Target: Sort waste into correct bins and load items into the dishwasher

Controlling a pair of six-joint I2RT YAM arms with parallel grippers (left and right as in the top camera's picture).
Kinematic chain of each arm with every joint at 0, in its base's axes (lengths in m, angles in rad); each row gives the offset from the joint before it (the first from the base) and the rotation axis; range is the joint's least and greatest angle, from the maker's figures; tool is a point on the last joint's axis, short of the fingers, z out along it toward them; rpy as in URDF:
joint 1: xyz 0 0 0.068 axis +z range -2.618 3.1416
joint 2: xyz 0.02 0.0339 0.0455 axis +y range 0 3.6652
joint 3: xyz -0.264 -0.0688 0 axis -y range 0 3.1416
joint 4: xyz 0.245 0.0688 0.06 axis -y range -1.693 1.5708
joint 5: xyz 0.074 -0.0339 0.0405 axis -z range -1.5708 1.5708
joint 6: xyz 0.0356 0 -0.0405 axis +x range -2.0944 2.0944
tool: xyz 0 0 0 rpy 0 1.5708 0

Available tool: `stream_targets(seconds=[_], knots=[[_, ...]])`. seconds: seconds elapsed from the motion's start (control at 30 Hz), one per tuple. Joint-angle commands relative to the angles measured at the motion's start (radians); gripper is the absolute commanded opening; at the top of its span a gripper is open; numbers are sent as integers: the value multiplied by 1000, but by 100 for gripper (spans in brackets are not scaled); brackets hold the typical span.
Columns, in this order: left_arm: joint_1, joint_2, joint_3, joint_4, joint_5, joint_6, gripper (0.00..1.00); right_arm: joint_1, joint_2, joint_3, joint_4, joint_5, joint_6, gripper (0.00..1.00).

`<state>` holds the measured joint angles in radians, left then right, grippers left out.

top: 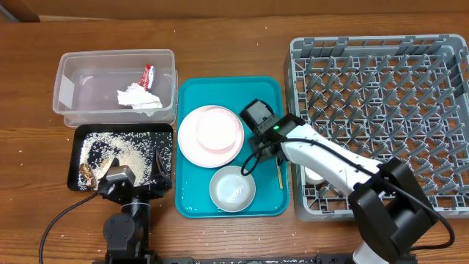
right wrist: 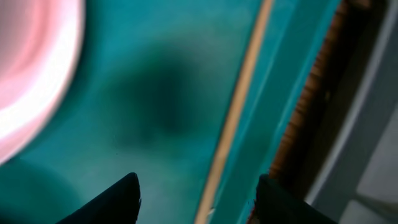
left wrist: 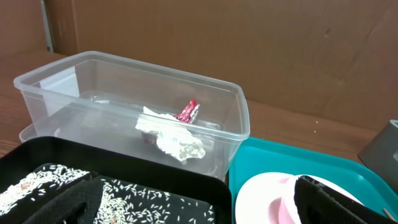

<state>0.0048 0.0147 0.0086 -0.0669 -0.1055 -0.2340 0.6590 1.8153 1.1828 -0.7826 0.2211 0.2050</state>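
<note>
The crumpled tissue (top: 139, 99) (left wrist: 174, 140) and red wrapper (top: 147, 75) (left wrist: 188, 111) lie in the clear tub (top: 117, 55) (left wrist: 242, 118). Rice (top: 121, 150) (left wrist: 137, 199) and brown scraps (top: 89, 174) lie in the black tray (top: 124, 128) (left wrist: 124, 163). The pink-rimmed plate (top: 211, 136) (left wrist: 273, 199) (right wrist: 31, 62), pale bowl (top: 232, 188) and a chopstick (top: 279, 174) (right wrist: 239, 106) sit on the teal tray (top: 256, 92). My right gripper (top: 272, 150) (right wrist: 196, 199) is open just above the chopstick, a finger on each side. My left gripper (top: 128, 183) (left wrist: 199, 205) is open and empty at the black tray's near edge.
The grey dish rack (top: 381, 95) (right wrist: 367, 124) stands at the right, just off the teal tray's right side. A white object (top: 314, 174) sits in its near left corner, mostly hidden by my right arm. The chopstick lies against the teal tray's right rim (right wrist: 280, 93).
</note>
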Motion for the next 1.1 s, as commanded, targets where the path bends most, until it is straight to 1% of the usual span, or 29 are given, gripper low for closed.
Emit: stream_targets(seconds=[0.0,0.23,0.37,0.53,0.6,0.63,0.8,1.07], knots=[[9,-10,-4,1,5,-10,100,-24,-5,-4,12,-12,-16,61],[9,-10,-4,1,5,-10,100,-27,51,-21,23,-39,-38,60],[9,-10,-4,1,5,-10,100,-27,92,-21,25,-45,-50,56],[9,-10,-4,1,5,-10,100,-21,111,-21,17,-110,-103,36],[9,-10,-4,1,5,-10,100,-21,111,-16,0,-111,-101,22],[9,-10,-4,1,5,-10,100,-21,111,-13,-8,-111,-101,18],[9,-10,-4,1,5,-10,100,-24,99,48,-69,-111,-54,9],[9,-10,-4,1,5,-10,100,-27,-2,277,-203,-109,-48,4]])
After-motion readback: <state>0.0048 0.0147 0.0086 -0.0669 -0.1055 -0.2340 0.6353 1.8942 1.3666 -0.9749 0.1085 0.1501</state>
